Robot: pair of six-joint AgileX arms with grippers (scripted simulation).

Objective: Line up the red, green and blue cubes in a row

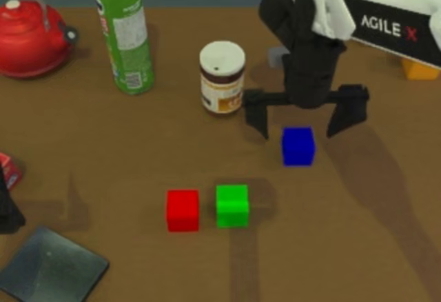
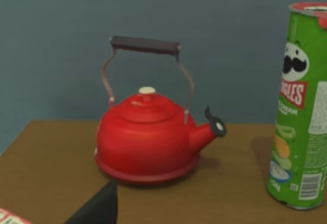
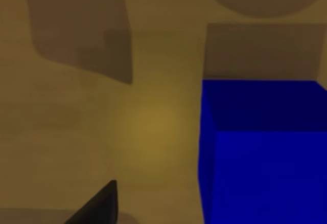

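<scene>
Blue cube (image 1: 298, 146): on the table, right of and beyond the red cube (image 1: 182, 210) and green cube (image 1: 232, 205), which sit side by side.
Right gripper (image 1: 301, 116): jaws spread wide, empty, just above the blue cube.
Left gripper: parked at the left edge.
Handling: likely light, rigid, matte; pinch opposite flat faces.

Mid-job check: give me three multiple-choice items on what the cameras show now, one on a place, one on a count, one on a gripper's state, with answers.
1. Where is the blue cube?
A. touching the green cube
B. apart from the red-green pair, nearer the jar
C. at the table's left edge

2. How many cubes already sit side by side?
A. none
B. two
C. three

3. The right gripper is:
A. open over the blue cube
B. shut on the red cube
C. out of view

Answers:
1 B, a bare gap separates it from the green cube.
2 B, red and green are neighbours.
3 A, its fingers spread wider than the cube.
</scene>
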